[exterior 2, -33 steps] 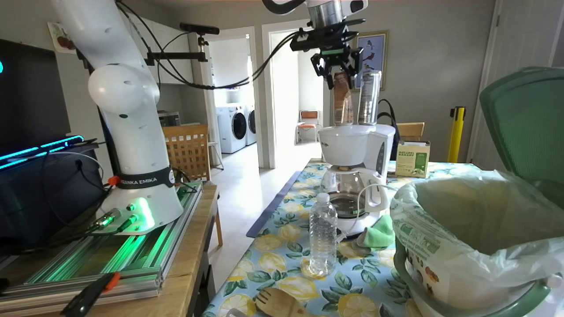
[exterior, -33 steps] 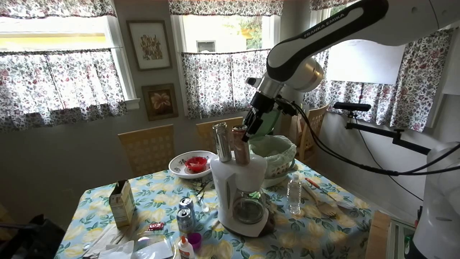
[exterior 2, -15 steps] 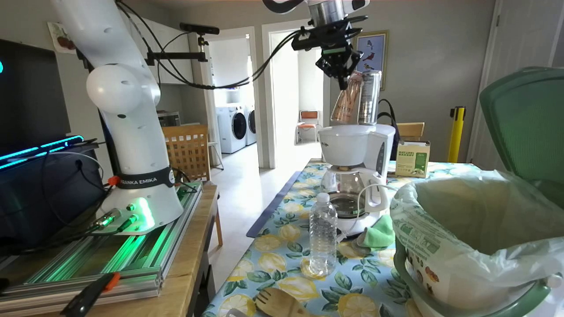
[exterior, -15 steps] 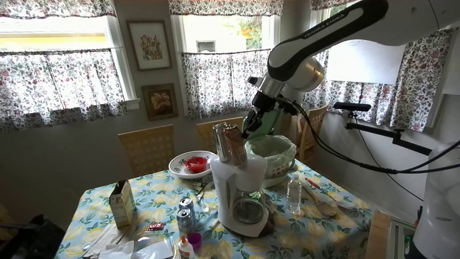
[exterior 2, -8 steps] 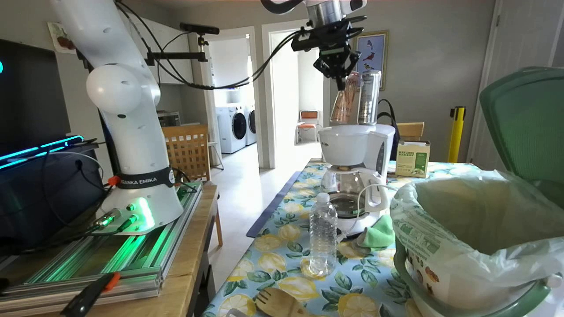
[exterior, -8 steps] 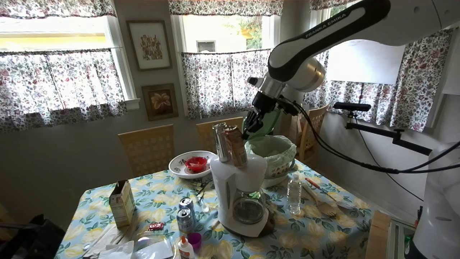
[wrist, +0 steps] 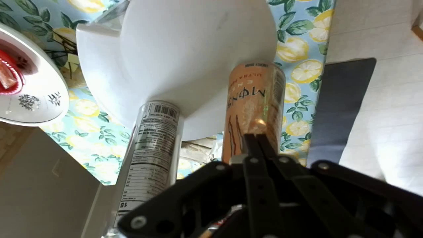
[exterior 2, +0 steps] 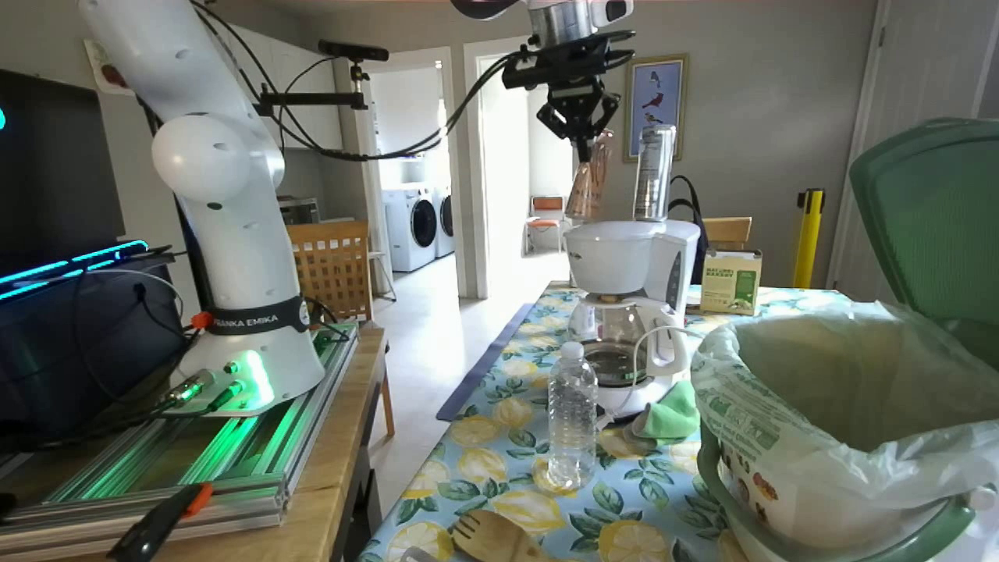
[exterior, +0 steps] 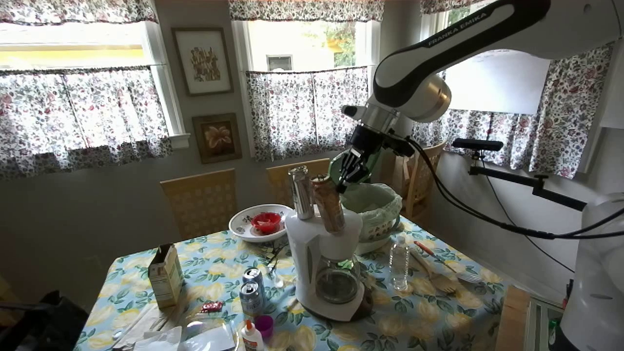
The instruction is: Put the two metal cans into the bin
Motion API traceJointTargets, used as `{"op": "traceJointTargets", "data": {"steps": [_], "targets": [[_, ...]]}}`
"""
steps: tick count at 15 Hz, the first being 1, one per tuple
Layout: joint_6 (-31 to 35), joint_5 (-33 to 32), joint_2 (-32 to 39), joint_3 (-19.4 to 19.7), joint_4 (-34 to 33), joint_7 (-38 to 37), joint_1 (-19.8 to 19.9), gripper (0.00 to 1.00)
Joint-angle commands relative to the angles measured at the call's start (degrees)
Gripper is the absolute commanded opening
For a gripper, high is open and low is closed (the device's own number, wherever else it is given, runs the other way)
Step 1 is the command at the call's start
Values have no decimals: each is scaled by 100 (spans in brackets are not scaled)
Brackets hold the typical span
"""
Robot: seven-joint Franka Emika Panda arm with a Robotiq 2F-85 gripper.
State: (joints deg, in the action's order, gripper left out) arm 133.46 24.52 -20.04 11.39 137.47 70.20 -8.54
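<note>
A lemon-printed tablecloth [exterior: 214,268] lies beneath the bin [exterior 2: 788,507], a round pale tub in a crinkled, translucent liner [exterior 2: 749,414], its green lid [exterior 2: 929,226] raised; the bin sits lower than my gripper [wrist: 256,138] and apart. The coffee maker [exterior: 331,246], smooth white plastic, stands below my gripper. I have both fingers [wrist: 250,145] drawn together on the orange can [wrist: 254,99], near its top. That slim metal cylinder, glossy with black lettering, leans its top toward the silver can [wrist: 148,155]; whether its base touches the coffee maker I cannot tell. The silver can, finely printed, stands on the coffee maker, apart from my fingers.
</note>
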Motion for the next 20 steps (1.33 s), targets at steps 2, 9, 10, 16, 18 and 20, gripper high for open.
{"op": "traceJointTargets", "data": {"steps": [2,9,10,16,18,20], "targets": [[-143,-234,-580,-61,431,67,279,1],[90,-958,-1145,-65,764,-293,792,1],[129,-1060,-1190,-37,780,-351,867,1],[733,-1605,-1154,166,784,-817,1373,1],[979,-1773,-1037,276,734,-951,1523,1],[1224,-1912,-928,368,697,-1097,1627,1]]}}
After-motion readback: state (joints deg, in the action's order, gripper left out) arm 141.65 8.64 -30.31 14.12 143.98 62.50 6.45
